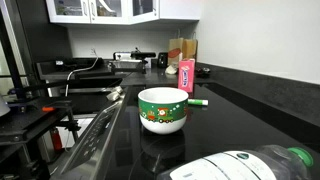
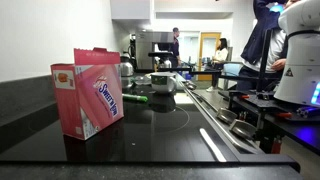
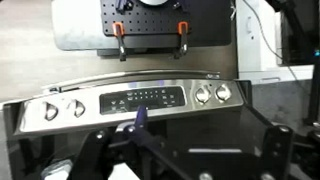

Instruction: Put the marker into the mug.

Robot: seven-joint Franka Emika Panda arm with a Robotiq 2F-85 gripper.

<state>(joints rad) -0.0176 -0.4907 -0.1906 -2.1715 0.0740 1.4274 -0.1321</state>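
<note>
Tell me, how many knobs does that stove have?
4 knobs, all on the stove panel in the wrist view: two at its left end, two at its right end. The panel shows whole, so none seems hidden.

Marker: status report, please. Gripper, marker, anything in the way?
Jaws open on gripper, empty, above stove controls. Green marker lies on counter beside mug, not in it. Nearby pink box may crowd approach.

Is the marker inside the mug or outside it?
Outside: the marker lies flat on the black counter beside the mug, not within its rim.
</note>
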